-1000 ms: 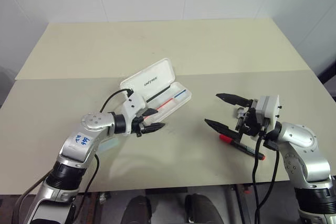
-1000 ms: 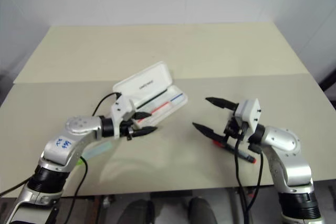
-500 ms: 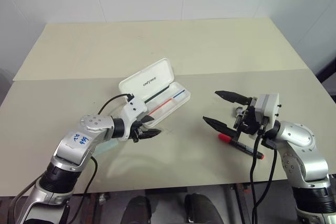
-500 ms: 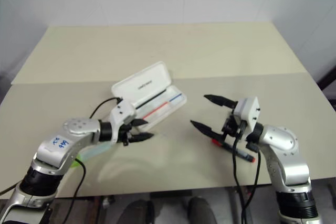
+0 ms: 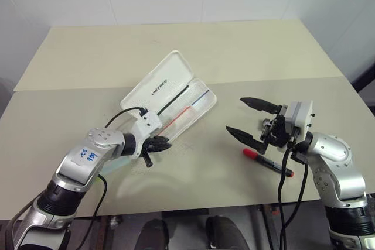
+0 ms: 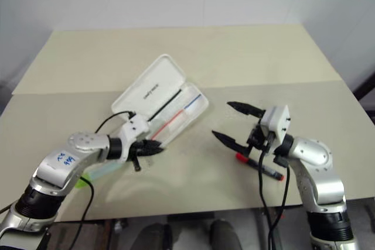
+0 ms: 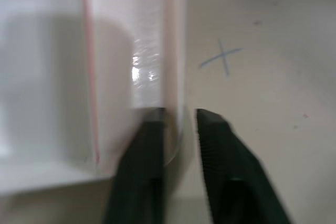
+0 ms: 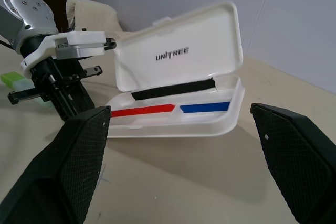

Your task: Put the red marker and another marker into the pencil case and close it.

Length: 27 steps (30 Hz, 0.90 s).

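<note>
The white pencil case [image 5: 161, 81] lies open mid-table with its lid raised, a red and a blue stripe in its tray. My left gripper [image 5: 157, 143] is shut on the tray's near corner wall [image 7: 170, 77], with one finger [image 7: 149, 135] inside it. The red marker [image 5: 268, 163], black with a red cap, rests on the table just below my right gripper [image 5: 237, 115]. That gripper hovers open and holds nothing. A pale mint highlighter [image 6: 99, 171] with a green end lies partly hidden under my left forearm.
A seam [image 5: 281, 78] crosses the beige table behind the case. A small blue cross [image 7: 223, 59] is drawn on the table beside the case corner. A black cable [image 5: 120, 115] loops by my left wrist. The table's front edge is near both arms.
My left gripper has shut on the case's near corner and drawn back slightly. The case has swung, its lid end now pointing further left. My right gripper stays open and still.
</note>
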Each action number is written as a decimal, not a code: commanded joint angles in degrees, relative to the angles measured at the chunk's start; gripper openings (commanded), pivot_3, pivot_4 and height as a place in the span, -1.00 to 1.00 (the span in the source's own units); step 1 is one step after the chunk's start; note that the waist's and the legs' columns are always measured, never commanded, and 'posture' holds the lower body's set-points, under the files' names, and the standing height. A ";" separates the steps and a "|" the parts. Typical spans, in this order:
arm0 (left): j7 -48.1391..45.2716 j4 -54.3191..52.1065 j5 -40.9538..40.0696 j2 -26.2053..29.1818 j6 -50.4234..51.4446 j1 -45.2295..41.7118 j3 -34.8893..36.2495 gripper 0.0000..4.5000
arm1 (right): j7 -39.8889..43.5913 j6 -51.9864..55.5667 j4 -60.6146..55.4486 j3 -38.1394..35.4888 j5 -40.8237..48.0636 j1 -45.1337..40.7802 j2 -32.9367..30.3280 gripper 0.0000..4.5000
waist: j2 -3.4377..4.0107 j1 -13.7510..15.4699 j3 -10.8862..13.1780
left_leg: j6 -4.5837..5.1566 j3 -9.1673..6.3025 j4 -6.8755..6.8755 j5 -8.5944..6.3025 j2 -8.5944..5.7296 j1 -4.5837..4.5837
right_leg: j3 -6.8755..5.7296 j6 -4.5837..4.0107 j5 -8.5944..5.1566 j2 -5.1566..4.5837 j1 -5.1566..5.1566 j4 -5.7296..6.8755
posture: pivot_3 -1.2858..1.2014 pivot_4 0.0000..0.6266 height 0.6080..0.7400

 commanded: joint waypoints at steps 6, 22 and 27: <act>-1.08 0.26 0.59 -0.50 -1.67 2.35 -2.53 -0.99 | 0.57 -1.52 -1.30 -0.49 0.33 -1.54 -0.37 1.00 | -0.01 0.07 -0.01 | 0.01 0.00 0.02 -0.01 -0.01 0.00 | 0.00 0.01 0.00 -0.01 0.00 0.03 | 0.03 -0.52 1.00; -17.56 4.28 1.68 5.45 -16.84 -2.42 -3.31 -0.99 | 1.50 -2.31 0.61 0.45 -0.08 -2.64 0.64 1.00 | -0.03 0.05 0.01 | 0.08 0.05 0.05 -0.05 -0.05 -0.06 | -0.04 0.02 0.01 -0.01 -0.03 -0.03 | 0.03 -0.52 1.00; -22.72 6.91 4.25 8.72 -19.93 -5.35 -5.53 -0.99 | 1.31 -2.92 0.91 0.67 -0.22 -2.51 1.20 1.00 | -0.07 0.01 0.03 | 0.09 0.09 0.06 -0.05 -0.06 -0.05 | -0.02 0.02 0.01 -0.01 -0.04 -0.01 | 0.03 -0.52 1.00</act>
